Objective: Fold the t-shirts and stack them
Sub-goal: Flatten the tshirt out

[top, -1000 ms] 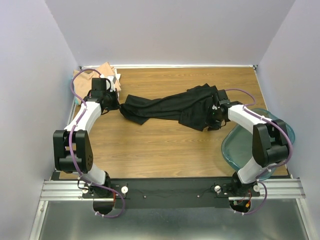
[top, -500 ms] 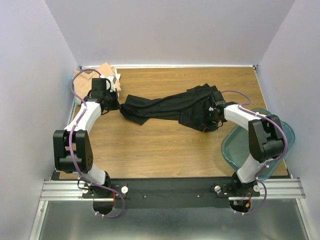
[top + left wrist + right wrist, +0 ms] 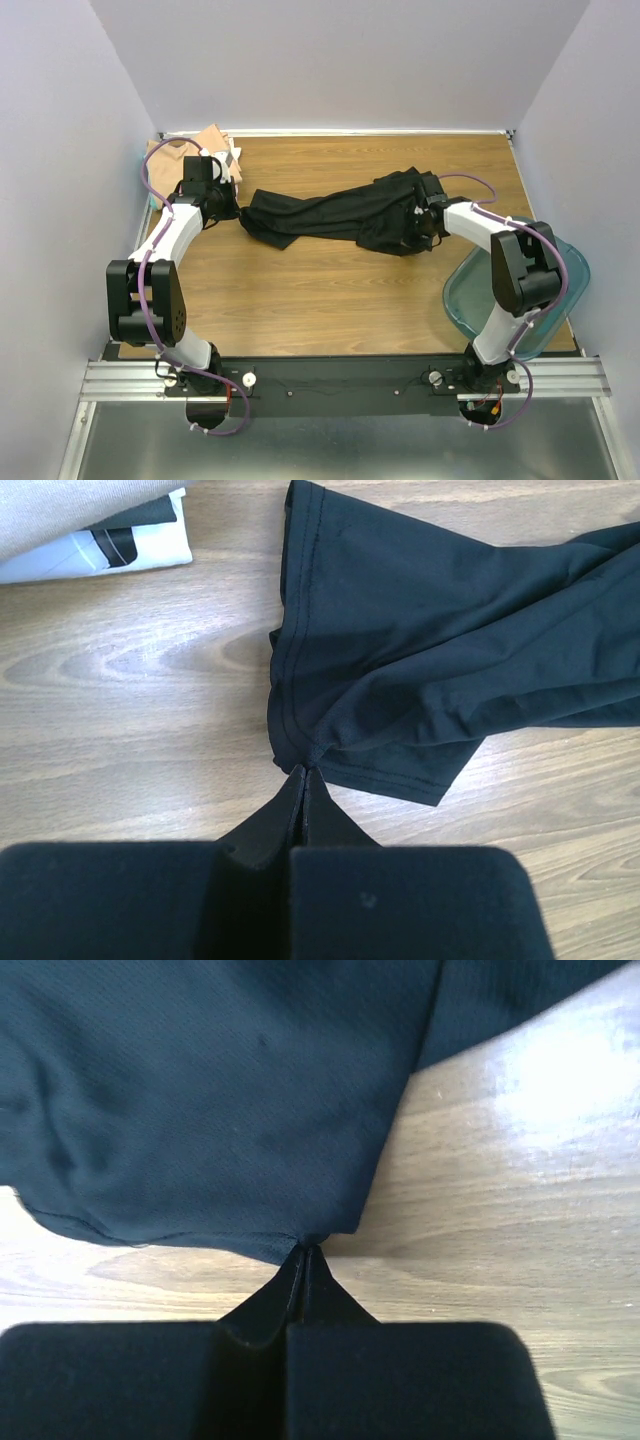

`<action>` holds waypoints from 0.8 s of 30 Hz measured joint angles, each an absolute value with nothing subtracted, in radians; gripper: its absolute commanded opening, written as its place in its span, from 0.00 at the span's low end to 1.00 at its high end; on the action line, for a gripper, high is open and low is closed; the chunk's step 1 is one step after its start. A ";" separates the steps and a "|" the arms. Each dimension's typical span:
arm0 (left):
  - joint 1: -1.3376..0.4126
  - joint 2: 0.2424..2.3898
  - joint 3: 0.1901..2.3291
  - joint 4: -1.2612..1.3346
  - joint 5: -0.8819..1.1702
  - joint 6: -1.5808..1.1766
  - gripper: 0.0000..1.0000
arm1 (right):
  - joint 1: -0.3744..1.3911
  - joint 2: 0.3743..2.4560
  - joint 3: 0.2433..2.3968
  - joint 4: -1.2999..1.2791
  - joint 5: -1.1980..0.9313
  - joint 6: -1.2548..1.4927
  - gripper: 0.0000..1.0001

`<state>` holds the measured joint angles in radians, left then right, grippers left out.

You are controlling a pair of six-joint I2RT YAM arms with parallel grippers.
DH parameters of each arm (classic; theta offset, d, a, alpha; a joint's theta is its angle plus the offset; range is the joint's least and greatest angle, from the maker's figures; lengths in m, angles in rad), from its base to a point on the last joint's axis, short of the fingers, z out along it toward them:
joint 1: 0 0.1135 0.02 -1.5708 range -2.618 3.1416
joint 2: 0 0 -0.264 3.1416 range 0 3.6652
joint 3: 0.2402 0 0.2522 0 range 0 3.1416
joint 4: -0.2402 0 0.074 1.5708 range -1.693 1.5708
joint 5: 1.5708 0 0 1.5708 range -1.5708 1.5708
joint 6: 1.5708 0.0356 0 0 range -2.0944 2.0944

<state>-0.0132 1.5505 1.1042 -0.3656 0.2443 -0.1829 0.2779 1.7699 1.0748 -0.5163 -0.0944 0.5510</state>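
Wooden surface (image 3: 330,300): bare grain over most of it; the near edge is visible between the arm bases.

Black t-shirt (image 3: 330,215): lies bunched in a long band across the middle of the surface, running left to right. Collar, sleeves and tag cannot be made out among the folds. Its right end is partly covered by the right arm.

Clear teal bin (image 3: 462,300): near right corner, largely hidden by the right arm's elbow; contents cannot be told.

Tan t-shirt (image 3: 212,137): far left corner, on top of paler cloth. The left wrist view shows only a corner of this pile (image 3: 110,545), cut off by the frame, a pale layer bearing a dark print.

Left hand (image 3: 305,772): fingers together, clamped on the stitched hem of the black t-shirt at its left end.

Right hand (image 3: 305,1250): fingers together, pinching the black t-shirt's lower edge at the right end; cloth fills most of that view.
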 measured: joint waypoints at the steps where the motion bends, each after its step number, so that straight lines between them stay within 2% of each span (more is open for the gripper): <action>1: -0.013 1.551 1.104 -0.364 0.244 -0.183 0.00 | 0.278 1.771 1.083 -0.517 -0.093 0.550 0.00; 9: -0.013 1.549 1.180 -0.365 0.236 -0.187 0.00 | 0.271 1.737 1.335 -0.619 -0.030 0.532 0.01; 19: -0.013 1.548 1.509 -0.358 0.176 -0.187 0.00 | 0.139 1.708 2.016 -0.786 0.086 0.451 0.00; 24: -0.013 1.503 1.647 -0.350 0.096 -0.186 0.00 | 0.140 1.692 2.257 -0.817 0.160 0.415 0.01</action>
